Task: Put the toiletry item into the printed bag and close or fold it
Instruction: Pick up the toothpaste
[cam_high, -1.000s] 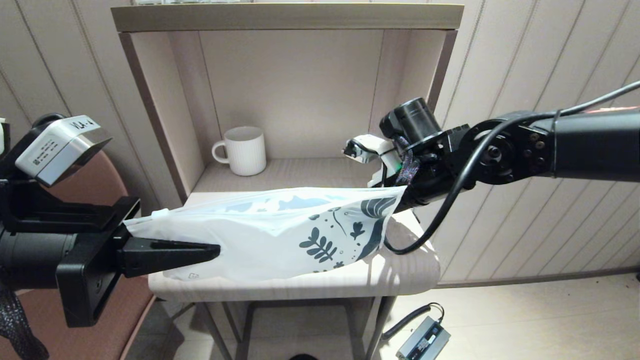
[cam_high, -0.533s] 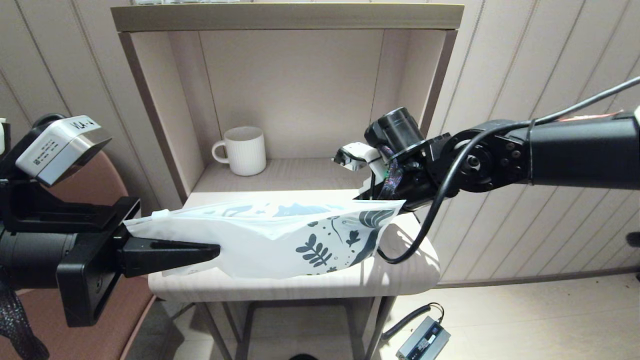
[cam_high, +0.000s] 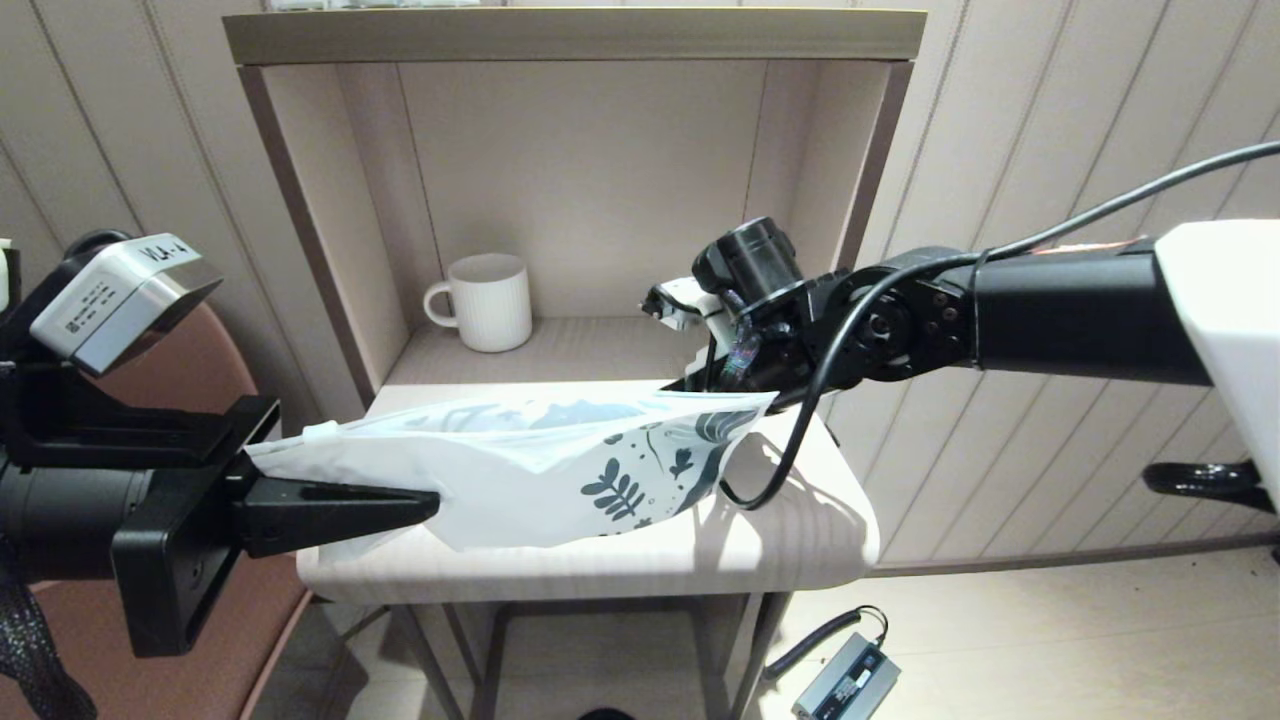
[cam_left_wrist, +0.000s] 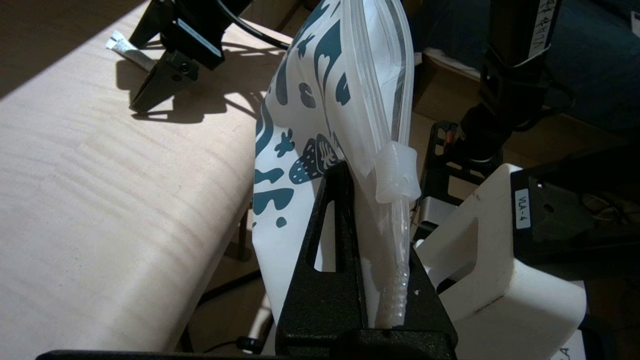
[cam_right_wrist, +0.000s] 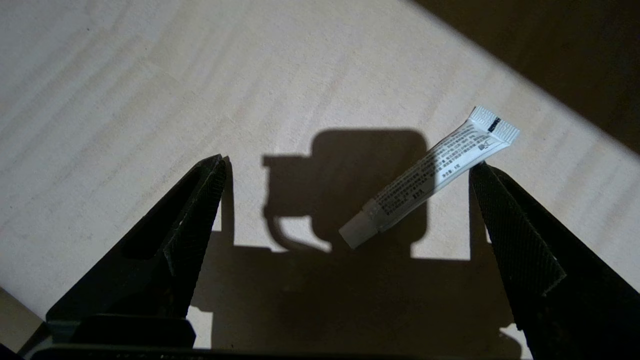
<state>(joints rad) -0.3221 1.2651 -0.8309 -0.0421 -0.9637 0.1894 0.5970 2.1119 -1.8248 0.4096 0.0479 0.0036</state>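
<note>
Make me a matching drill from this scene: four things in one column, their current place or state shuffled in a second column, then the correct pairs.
Things:
1. printed bag
2. toiletry item
3. mug
4. right gripper

States:
A. stands far back inside the shelf alcove
B. lies loose on the tabletop
C. jaws wide open, poised over the small tube
D. pinched at one end by the shut left gripper

Pairs: 1-D, 2-B, 3-A, 4-C
</note>
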